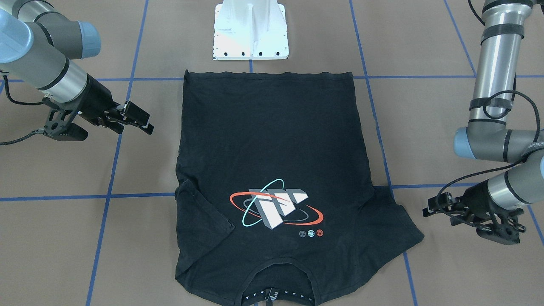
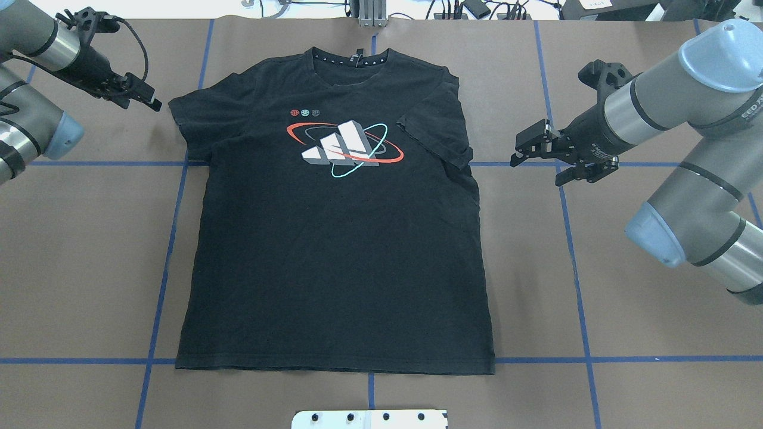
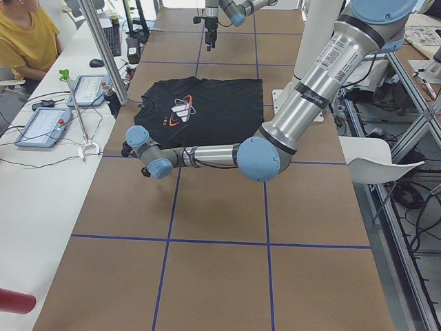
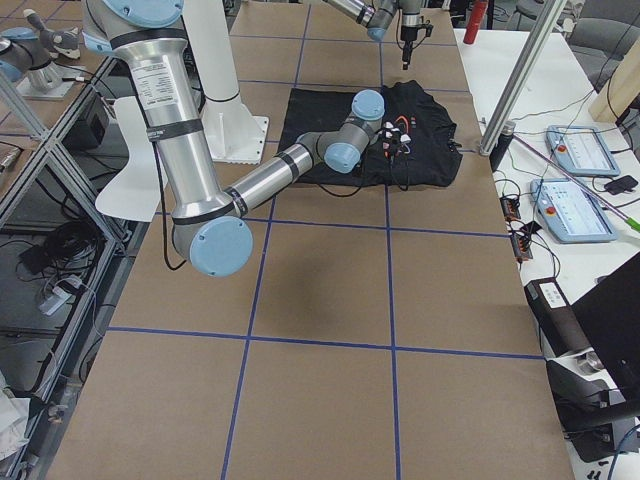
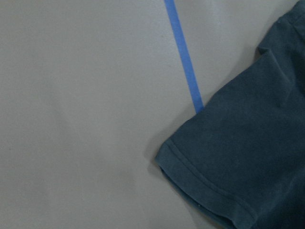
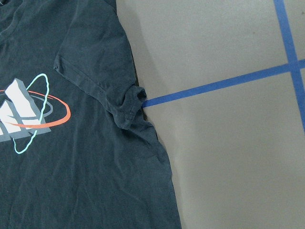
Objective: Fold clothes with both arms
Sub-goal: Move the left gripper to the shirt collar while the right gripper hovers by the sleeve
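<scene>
The clothes are one black T-shirt [image 2: 334, 238] lying flat and logo up on the brown table, with its collar [image 2: 351, 59] on the far side from the robot's base. One sleeve [image 2: 438, 134] is folded in onto the chest, and it also shows in the right wrist view [image 6: 95, 71]. The other sleeve [image 2: 191, 113] lies spread out, and its hem shows in the lower right of the left wrist view [image 5: 205, 186]. My left gripper [image 2: 154, 102] hovers open just outside that spread sleeve. My right gripper [image 2: 517, 156] hangs open beside the folded sleeve, a short gap away. Neither gripper holds anything.
The white base plate [image 1: 250, 29] sits just beyond the shirt's bottom hem [image 1: 267, 74]. Blue tape lines [image 2: 572, 238] grid the table. In the exterior left view, a person [image 3: 27, 41] sits at a side desk with tablets [image 3: 43, 124].
</scene>
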Motion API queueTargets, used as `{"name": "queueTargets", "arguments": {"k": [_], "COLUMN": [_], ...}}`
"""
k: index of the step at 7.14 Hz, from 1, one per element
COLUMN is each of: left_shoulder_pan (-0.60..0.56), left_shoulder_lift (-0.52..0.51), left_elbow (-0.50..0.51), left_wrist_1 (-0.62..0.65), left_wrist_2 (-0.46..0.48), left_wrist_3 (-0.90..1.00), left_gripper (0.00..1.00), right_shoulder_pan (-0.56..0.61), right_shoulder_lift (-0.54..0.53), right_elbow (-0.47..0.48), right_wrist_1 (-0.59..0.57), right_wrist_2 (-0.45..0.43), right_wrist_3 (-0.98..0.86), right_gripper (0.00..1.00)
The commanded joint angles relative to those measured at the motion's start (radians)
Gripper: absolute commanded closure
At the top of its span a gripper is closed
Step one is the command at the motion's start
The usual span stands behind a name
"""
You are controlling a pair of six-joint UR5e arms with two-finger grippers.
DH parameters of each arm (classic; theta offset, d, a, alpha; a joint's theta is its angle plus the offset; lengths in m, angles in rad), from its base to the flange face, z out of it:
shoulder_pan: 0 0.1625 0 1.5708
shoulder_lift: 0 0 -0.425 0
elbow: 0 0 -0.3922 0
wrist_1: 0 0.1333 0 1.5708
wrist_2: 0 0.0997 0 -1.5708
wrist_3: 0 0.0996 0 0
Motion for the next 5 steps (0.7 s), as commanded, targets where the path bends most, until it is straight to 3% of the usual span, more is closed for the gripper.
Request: {"name": "queueTargets", "arguments": {"k": [1,3,5], "left_shoulder_pan": [0.004,0.027,0.064], "left_shoulder_lift": [-0.062,-0.065,-0.066], "left_elbow": [0.094,0.106,0.120], "left_wrist_1": [-0.115,-0.171,-0.189], "left_wrist_2": [0.069,0.106,0.148], "left_wrist_3": [-0.118,-0.153,-0.172], "left_gripper": [0.13,0.33,0.37], "right_shoulder_pan": [0.005,0.002,0.003], "right_shoulder_lift": [-0.017,-0.030,-0.034], "right_elbow": [0.010,0.004,-0.004], "right_wrist_1": [0.000,0.000,0.000], "right_wrist_2": [-0.010,-0.015,-0.019], "right_wrist_3": [0.000,0.000,-0.002], "right_gripper": [0.00,0.00,0.00]}}
